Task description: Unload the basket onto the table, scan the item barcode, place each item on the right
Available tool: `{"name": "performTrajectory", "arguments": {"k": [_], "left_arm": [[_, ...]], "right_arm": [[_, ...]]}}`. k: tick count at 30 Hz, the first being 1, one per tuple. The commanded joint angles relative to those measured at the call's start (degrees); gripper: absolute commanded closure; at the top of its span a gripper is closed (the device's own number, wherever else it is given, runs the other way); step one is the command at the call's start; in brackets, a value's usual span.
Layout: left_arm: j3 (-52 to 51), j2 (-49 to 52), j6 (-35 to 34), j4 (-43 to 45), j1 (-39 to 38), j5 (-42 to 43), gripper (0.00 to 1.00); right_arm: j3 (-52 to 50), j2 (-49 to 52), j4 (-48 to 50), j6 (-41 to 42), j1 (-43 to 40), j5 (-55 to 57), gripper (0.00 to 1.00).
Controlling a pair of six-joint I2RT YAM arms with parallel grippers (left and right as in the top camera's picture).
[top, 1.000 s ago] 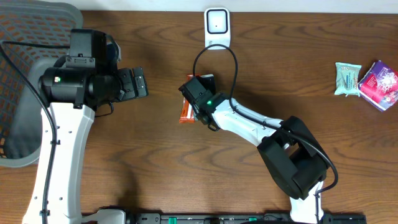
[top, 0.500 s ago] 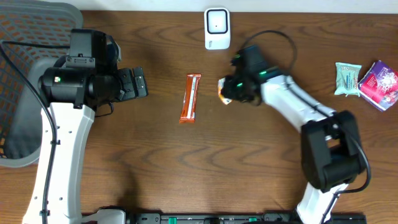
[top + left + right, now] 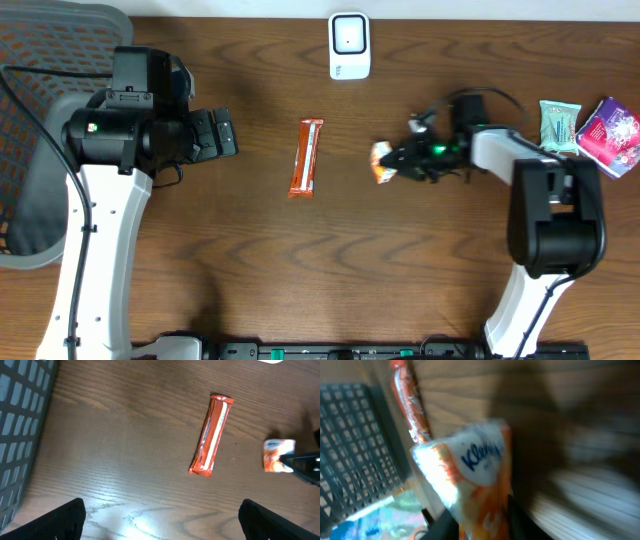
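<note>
The scanner point(image 3: 349, 45) is standing at the far edge of the table point(image 3: 300, 270), about midway across. In front of it, slightly left, the snack bar point(image 3: 306, 158) is lying with one end pointing towards the far edge. Right of the bar and apart from it, the tissue pack point(image 3: 382, 162) is sitting at the fingertips of the right gripper point(image 3: 400, 160), which is reaching in from the right (whether the pack is resting on the table cannot be told). A flat packet point(image 3: 557, 126) and a bulkier packet point(image 3: 610, 136) are lying side by side near the right edge. The left gripper point(image 3: 222, 135) is hanging left of the bar, well apart, and a mesh basket point(image 3: 40, 60) is sitting at the far left corner.
</note>
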Motion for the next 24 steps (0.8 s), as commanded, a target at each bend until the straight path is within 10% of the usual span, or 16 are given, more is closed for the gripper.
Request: {"name": "performTrajectory", "arguments": {"k": [1,16,24], "left_arm": [[0.31,0.26,0.13,-0.13,0.17,-0.35,0.02],[0.31,0.26,0.13,-0.13,0.20,-0.35,0.02],[0.31,0.26,0.13,-0.13,0.20,-0.35,0.02]], "right_arm": [[-0.61,0.52,-2.93,-2.95,-5.18,2.82,0.65],[1.49,-8.57,-11.87,-8.11,-6.23,12.59,0.30],[1.25,-6.62,-7.41,-6.36,-2.12,13.86,0.28]]}}
